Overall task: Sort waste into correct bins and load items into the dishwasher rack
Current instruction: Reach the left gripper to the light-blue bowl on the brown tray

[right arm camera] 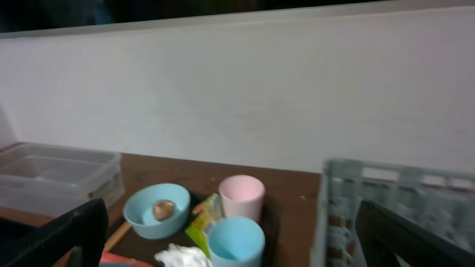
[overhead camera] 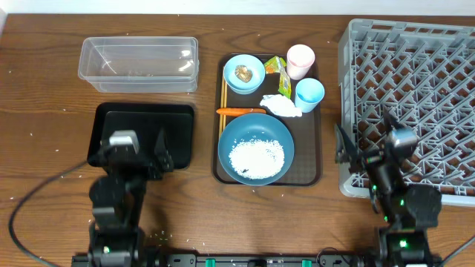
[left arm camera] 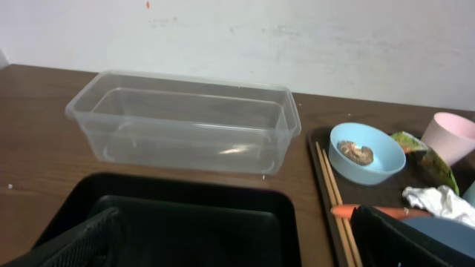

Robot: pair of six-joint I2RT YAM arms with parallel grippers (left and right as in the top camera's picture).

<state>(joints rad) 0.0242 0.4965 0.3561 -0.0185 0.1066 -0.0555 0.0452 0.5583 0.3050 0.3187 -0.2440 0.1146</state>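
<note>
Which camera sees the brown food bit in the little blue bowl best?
The left wrist view: the brown scrap is nearest and sharpest there, lying in the small light-blue bowl. Overhead shows it tiny from above; the right wrist view shows it blurred.

1. The serving tray (overhead camera: 308,148) sits mid-worktop (overhead camera: 44,111), carrying the large dish (overhead camera: 256,130) with rice (overhead camera: 257,157) in it.
2. Left of the serving tray: tub (overhead camera: 139,63) behind, shallow tray (overhead camera: 148,120) before.
3. Right of it: rack (overhead camera: 415,74).
</note>
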